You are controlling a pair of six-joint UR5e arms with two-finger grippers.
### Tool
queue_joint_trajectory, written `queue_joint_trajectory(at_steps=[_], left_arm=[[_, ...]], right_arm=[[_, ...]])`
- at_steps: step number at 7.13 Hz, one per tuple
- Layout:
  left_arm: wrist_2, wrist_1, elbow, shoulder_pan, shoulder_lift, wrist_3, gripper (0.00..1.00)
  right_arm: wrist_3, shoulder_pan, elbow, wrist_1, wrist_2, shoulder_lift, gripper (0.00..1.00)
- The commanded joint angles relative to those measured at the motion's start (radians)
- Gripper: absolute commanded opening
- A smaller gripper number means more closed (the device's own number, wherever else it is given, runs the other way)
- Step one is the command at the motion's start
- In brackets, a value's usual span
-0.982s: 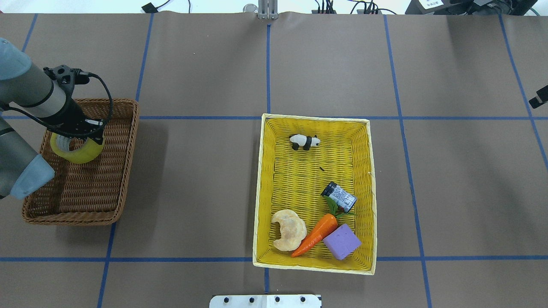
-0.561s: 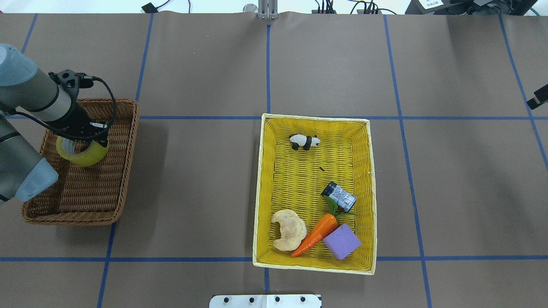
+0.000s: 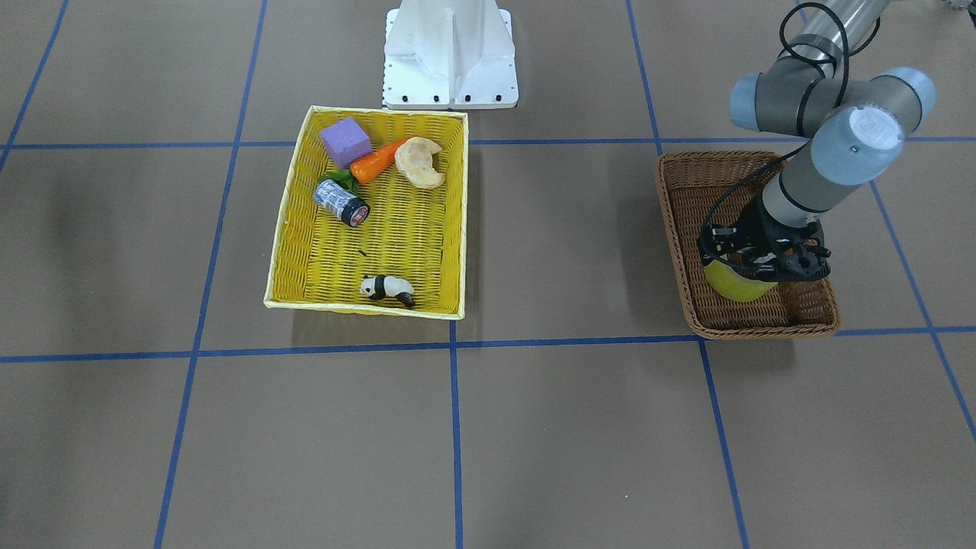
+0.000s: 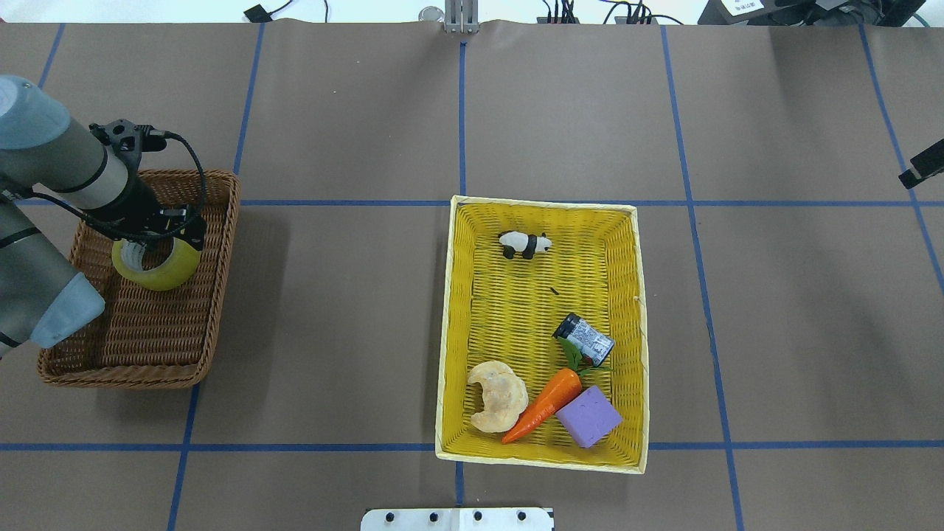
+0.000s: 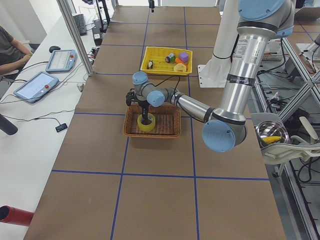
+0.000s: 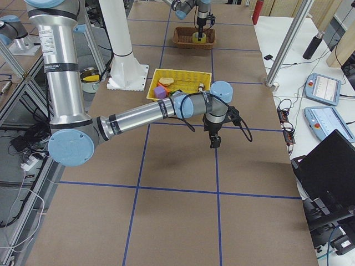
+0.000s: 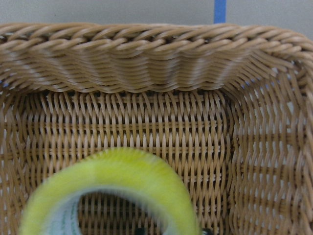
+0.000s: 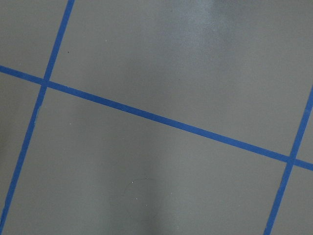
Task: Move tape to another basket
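Overhead, the left gripper [image 4: 164, 227] is covering the far edge of the tape [image 4: 158, 267]. The left side view is showing more: one finger [image 5: 145, 114] is reaching down inside the roll's hole, and the gripper is opening to let go of the tape's wall. The left wrist camera is looking through the blurred yellow ring at brown weave, and I cannot tell whether the roll is touching the floor. The right gripper [image 4: 918, 169] is poking in as a dark sliver at the overhead view's right edge. Only the right side view is showing it whole, hanging over bare table [image 6: 183, 166], well apart from both baskets. Whether it is spread or pressed together I cannot tell.

The basket [image 4: 118, 375] is holding only the tape, in its far half. The yellow basket [image 4: 451, 332] is holding a panda [image 4: 524, 244] at its far end, and a battery [image 4: 584, 340], carrot [image 4: 543, 405], croissant [image 4: 498, 396] and purple block [image 4: 588, 417] at its near end.

The tape is showing as a wide, translucent yellow roll with a whitish core, its hole facing up.
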Motion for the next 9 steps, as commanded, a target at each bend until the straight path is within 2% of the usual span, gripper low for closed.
queue_joint_trajectory(at_steps=[1,2,4,5,6,7,9], left_arm=[[-0.006,0.012,-0.069,-0.079,0.008,0.036,0.98],[-0.025,0.027,-0.063,-0.133,0.016,0.166,0.98],[-0.051,0.148,-0.054,-0.303,0.048,0.487,0.98],[-0.099,0.159,-0.013,-0.375,0.072,0.611,0.98],[-0.107,0.153,0.023,-0.418,0.12,0.666,0.98],[-0.112,0.15,0.052,-0.475,0.119,0.669,0.98],[-0.233,0.147,0.075,-0.601,0.163,0.672,0.98]], right_arm=[[0.0,-0.001,-0.001,0.0,-0.003,0.005,1.0],[0.0,-0.001,-0.004,0.0,-0.004,0.006,1.0],[0.0,0.002,-0.005,0.0,-0.006,0.009,1.0],[0.0,0.01,-0.005,-0.032,-0.006,0.012,1.0],[-0.008,0.032,-0.01,-0.105,-0.009,0.05,1.0],[-0.05,0.052,-0.016,-0.126,-0.01,0.054,1.0],[-0.071,0.079,-0.038,-0.127,-0.009,0.052,1.0]])
